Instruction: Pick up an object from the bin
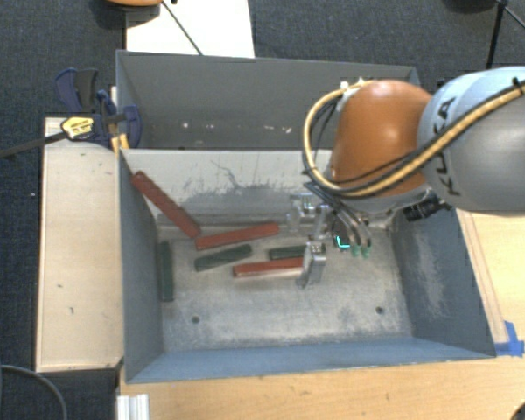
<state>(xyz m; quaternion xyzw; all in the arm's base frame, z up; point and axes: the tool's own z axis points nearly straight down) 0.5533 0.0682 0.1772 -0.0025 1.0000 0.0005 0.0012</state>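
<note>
My gripper (311, 274) hangs low in the middle of the bin, under the orange cover. It is right at the right-hand ends of two sticks that lie side by side. One is a red-brown flat stick (267, 270), nearer the front. The other is a short dark green stick (286, 254) just behind it. Whether the gripper touches either stick is hard to make out. A longer dark green stick (223, 257) lies a little to the left of them.
A red-brown stick (241, 234) lies behind the green ones. Another long red-brown stick (164, 204) leans at the back left corner. A dark green stick (165, 270) lies along the left wall. The arm covers the bin's right rear.
</note>
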